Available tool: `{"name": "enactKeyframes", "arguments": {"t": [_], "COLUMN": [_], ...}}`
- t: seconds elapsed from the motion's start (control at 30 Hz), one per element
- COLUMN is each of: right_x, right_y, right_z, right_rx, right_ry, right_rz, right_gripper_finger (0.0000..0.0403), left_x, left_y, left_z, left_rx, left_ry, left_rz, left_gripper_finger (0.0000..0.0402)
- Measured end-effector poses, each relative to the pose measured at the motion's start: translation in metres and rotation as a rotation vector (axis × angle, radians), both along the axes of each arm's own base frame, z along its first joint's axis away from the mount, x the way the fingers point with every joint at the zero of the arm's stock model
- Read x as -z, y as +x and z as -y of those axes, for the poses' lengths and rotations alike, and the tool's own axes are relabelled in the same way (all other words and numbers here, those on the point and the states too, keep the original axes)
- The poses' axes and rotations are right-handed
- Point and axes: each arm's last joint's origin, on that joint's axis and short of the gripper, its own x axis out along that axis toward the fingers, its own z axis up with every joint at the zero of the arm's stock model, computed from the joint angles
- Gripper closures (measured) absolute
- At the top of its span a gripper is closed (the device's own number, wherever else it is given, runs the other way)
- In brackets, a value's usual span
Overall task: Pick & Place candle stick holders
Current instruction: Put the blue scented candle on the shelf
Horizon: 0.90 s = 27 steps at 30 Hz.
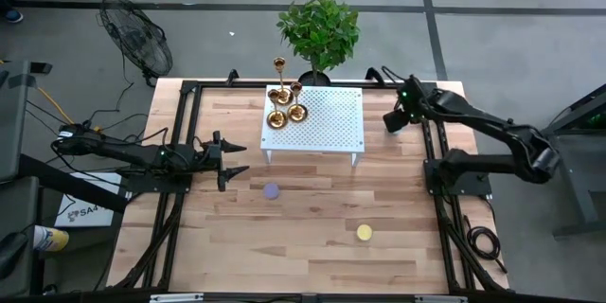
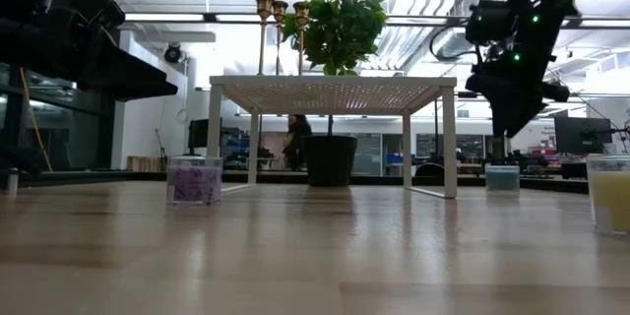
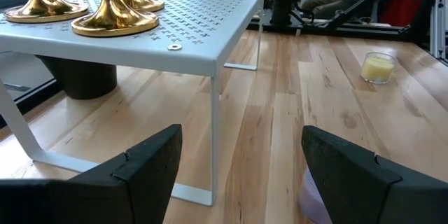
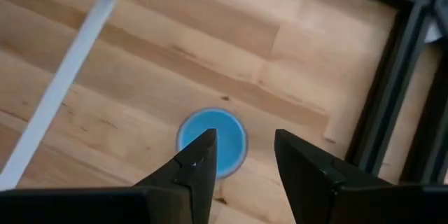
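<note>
Three candle stick holders stand close together on a white rack with little holes all over its top. They sit at the rack's back corner on the left arm's side, near a potted plant. Each one is shiny gold. Each has a round base that spreads out like a bell, a thin straight stem, and a small cup on top. In the low view the stems rise tall above the rack, and the cups show in a row. In the left wrist view the bases gleam, and two of them sit just beside each other.

The left gripper is held up over the wooden table, on the left arm's side of the rack. Its claw is wide and holds nothing. A purple candle sits on the table near it.

The right gripper is up in the air, just beside the rack on the right arm's side. Its claw is partly spread and holds nothing. In the right wrist view a blue candle lies on the table right below it.

A yellow candle sits farther out on the table, well apart from the rack. A fan stands on the floor past the table.
</note>
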Motion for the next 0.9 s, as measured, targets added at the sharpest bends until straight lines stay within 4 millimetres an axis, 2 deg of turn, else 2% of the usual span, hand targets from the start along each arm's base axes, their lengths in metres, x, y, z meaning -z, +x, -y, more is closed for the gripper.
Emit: {"name": "enactKeyframes", "arguments": {"t": [0.27,0.53,0.9], "right_x": [0.025,0.039,0.045], "right_y": [0.005,0.006,0.003], "right_z": [0.014,0.024,0.029], "right_rx": [0.003,0.025,0.021], "right_ry": [0.115,0.176,0.207], "right_rz": [-0.087,-0.123,-0.126], "right_gripper_finger": [0.0263,0.0263,0.0271], "left_x": [0.0,0.0,0.0], "left_y": [0.0,0.0,0.0], "left_z": [0.0,0.0,0.0], "left_rx": [0.0,0.0,0.0], "left_ry": [0.0,0.0,0.0], "left_rz": [0.0,0.0,0.0], "left_gripper_finger": [0.011,0.011,0.011]}}
